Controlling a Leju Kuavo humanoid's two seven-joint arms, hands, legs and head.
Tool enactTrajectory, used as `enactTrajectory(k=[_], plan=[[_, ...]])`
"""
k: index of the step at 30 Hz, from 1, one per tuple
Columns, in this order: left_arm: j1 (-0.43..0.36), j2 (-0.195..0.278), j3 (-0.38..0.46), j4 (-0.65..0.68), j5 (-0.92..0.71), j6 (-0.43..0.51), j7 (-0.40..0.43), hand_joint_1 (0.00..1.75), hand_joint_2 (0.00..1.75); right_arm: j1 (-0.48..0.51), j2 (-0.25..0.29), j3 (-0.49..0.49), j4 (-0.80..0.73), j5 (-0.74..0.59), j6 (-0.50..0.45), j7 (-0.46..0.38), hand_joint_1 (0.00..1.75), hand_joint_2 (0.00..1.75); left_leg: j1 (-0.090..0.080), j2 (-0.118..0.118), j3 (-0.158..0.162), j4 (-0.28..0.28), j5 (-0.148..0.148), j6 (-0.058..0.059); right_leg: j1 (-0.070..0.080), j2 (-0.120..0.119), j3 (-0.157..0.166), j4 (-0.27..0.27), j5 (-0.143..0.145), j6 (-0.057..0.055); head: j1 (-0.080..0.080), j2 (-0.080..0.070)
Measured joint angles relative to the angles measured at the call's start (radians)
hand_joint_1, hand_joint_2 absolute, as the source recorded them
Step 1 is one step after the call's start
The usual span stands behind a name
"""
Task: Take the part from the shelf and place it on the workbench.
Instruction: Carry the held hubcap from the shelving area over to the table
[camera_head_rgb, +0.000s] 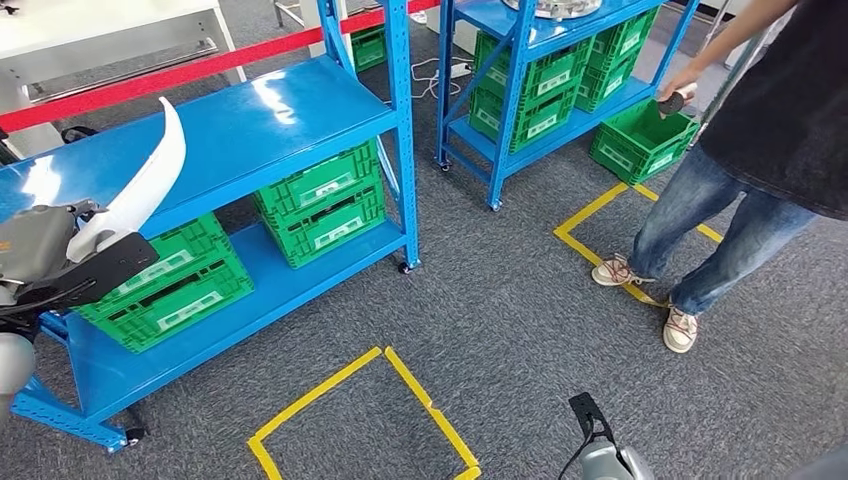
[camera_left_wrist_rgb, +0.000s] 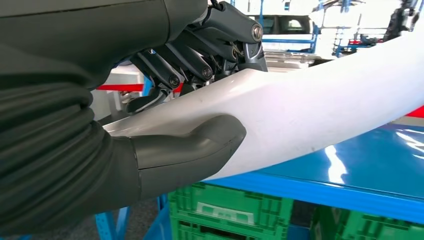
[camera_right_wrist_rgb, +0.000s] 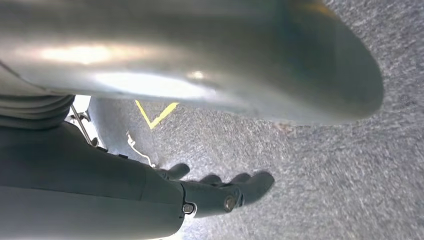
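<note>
Our left hand (camera_head_rgb: 60, 262) grips the white curved part (camera_head_rgb: 140, 190) near its wide end, above the blue shelf (camera_head_rgb: 260, 120); it looks rigid, light, glossy, perhaps slippery. Right hand (camera_right_wrist_rgb: 220, 192) hangs empty, fingers loosely apart

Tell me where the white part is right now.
In the head view, the white part is at far left, held by the left hand above the blue shelf.

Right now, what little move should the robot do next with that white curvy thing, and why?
Probably lift the white part a little and draw it away from the blue shelf. The left robot hand already grips it, thumb on one side and fingers on the other, yet the part hangs just above the shelf top, and no workbench is near it.
</note>
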Motion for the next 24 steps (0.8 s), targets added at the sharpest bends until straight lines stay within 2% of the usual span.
enactTrajectory(k=[2,4,5,7,8,9,10,11,13,14,15,17,19,20,21,22,23,24], plan=[[0.000,-0.001,0.000,0.000,0.000,0.001,0.001,1.75,1.75,0.000,0.000,-0.001,0.000,0.002,0.000,0.003,0.00,0.00,0.001,0.005,-0.001,-0.002,0.000,-0.011,-0.002,0.011,-0.003,-0.004,0.007,-0.013,0.000,0.000],[-0.001,-0.001,-0.001,0.000,0.000,0.002,0.002,1.75,1.75,0.001,0.000,-0.004,0.000,0.003,0.001,0.005,0.00,0.00,0.003,0.001,-0.016,0.031,-0.027,-0.023,-0.006,0.021,-0.004,-0.010,0.014,-0.025,-0.002,0.000],[-0.001,-0.001,-0.001,0.000,0.000,0.002,0.002,1.75,1.75,0.001,0.000,-0.006,0.000,0.001,0.002,0.005,0.00,0.00,0.005,-0.003,-0.035,0.076,-0.055,-0.029,-0.008,0.026,-0.004,-0.011,0.017,-0.029,-0.003,0.000],[0.002,0.000,-0.002,0.003,0.000,0.002,0.002,1.75,1.75,0.002,0.000,-0.011,0.000,-0.002,0.007,0.004,0.00,0.00,0.009,-0.009,-0.089,0.206,-0.119,-0.036,-0.008,0.038,-0.007,-0.012,0.019,-0.032,-0.003,0.000],[0.004,0.000,-0.003,0.005,0.000,0.002,0.003,1.75,1.75,0.002,0.000,-0.013,0.000,-0.003,0.009,0.004,0.00,0.00,0.010,-0.009,-0.109,0.255,-0.135,-0.037,-0.007,0.045,-0.008,-0.012,0.020,-0.032,-0.004,0.000],[0.006,0.000,-0.003,0.006,0.000,0.002,0.003,1.75,1.75,0.003,0.000,-0.014,0.000,-0.003,0.011,0.004,0.00,0.00,0.010,-0.010,-0.117,0.273,-0.134,-0.036,-0.007,0.052,-0.009,-0.012,0.020,-0.032,-0.004,0.000],[0.007,0.000,-0.003,0.008,0.000,0.002,0.004,1.75,1.75,0.003,0.000,-0.014,0.000,-0.004,0.014,0.004,0.00,0.00,0.010,-0.013,-0.104,0.250,-0.112,-0.033,-0.007,0.060,-0.009,-0.012,0.021,-0.031,-0.004,0.000],[0.007,0.000,-0.003,0.008,0.000,0.002,0.004,1.75,1.75,0.003,0.000,-0.015,0.000,-0.004,0.016,0.004,0.00,0.00,0.010,-0.020,-0.074,0.191,-0.078,-0.027,-0.006,0.069,-0.008,-0.012,0.022,-0.030,-0.004,0.000],[0.002,-0.001,-0.004,0.008,0.000,0.002,0.005,1.75,1.75,0.001,0.001,-0.015,0.000,-0.006,0.020,0.004,0.00,0.00,0.009,-0.051,-0.006,0.054,-0.026,-0.014,-0.006,0.085,-0.009,-0.011,0.025,-0.025,-0.003,0.000],[0.000,-0.001,-0.004,0.008,0.000,0.001,0.005,1.75,1.75,0.001,0.002,-0.016,0.000,-0.008,0.022,0.004,0.00,0.00,0.008,-0.063,0.015,0.011,-0.015,-0.010,-0.007,0.091,-0.012,-0.012,0.027,-0.020,-0.003,0.000],[-0.002,-0.001,-0.004,0.008,0.000,0.000,0.006,1.75,1.75,0.000,0.003,-0.018,0.000,-0.009,0.024,0.004,0.00,0.00,0.006,-0.070,0.024,-0.007,-0.016,-0.007,-0.010,0.098,-0.016,-0.013,0.031,-0.014,-0.003,0.000],[-0.004,-0.005,-0.004,0.008,0.000,-0.001,0.006,1.75,1.75,0.002,0.004,-0.021,0.000,-0.012,0.027,0.005,0.00,0.00,0.005,-0.057,0.028,-0.018,-0.012,-0.002,-0.013,0.112,-0.021,-0.019,0.038,0.000,-0.003,0.000],[-0.006,-0.010,-0.004,0.007,0.000,-0.002,0.006,1.75,1.75,0.003,0.005,-0.023,0.000,-0.012,0.029,0.005,0.00,0.00,0.009,-0.037,0.034,-0.035,-0.001,0.009,-0.009,0.090,-0.033,0.001,0.024,0.010,-0.001,0.000],[-0.007,-0.011,-0.004,0.006,0.000,-0.002,0.006,1.75,1.75,0.002,0.004,-0.024,0.000,-0.012,0.029,0.005,0.00,0.00,0.012,-0.027,0.036,-0.042,0.003,0.014,-0.006,0.070,-0.051,0.038,0.001,0.014,0.001,0.000],[-0.008,-0.012,-0.004,0.007,0.000,-0.002,0.006,1.75,1.75,0.001,0.003,-0.024,0.000,-0.012,0.029,0.004,0.00,0.00,0.010,-0.017,0.036,-0.043,0.004,0.018,-0.004,0.049,-0.077,0.094,-0.030,0.017,0.003,0.000],[-0.008,-0.013,-0.004,0.008,0.000,-0.002,0.006,1.75,1.75,0.000,0.002,-0.024,0.000,-0.012,0.030,0.004,0.00,0.00,0.010,-0.008,0.034,-0.042,0.004,0.020,-0.004,0.038,-0.109,0.162,-0.061,0.020,0.004,0.000],[-0.007,-0.014,-0.004,0.009,0.000,-0.002,0.006,1.75,1.75,-0.001,0.001,-0.024,0.000,-0.011,0.030,0.005,0.00,0.00,0.010,0.002,0.032,-0.040,0.003,0.021,-0.004,0.033,-0.135,0.219,-0.082,0.022,0.005,0.000],[-0.004,-0.015,-0.004,0.010,0.000,-0.002,0.006,1.75,1.75,0.000,0.001,-0.024,0.000,-0.010,0.031,0.005,0.00,0.00,0.010,0.012,0.031,-0.039,0.002,0.021,-0.005,0.030,-0.147,0.247,-0.086,0.024,0.005,0.000]])
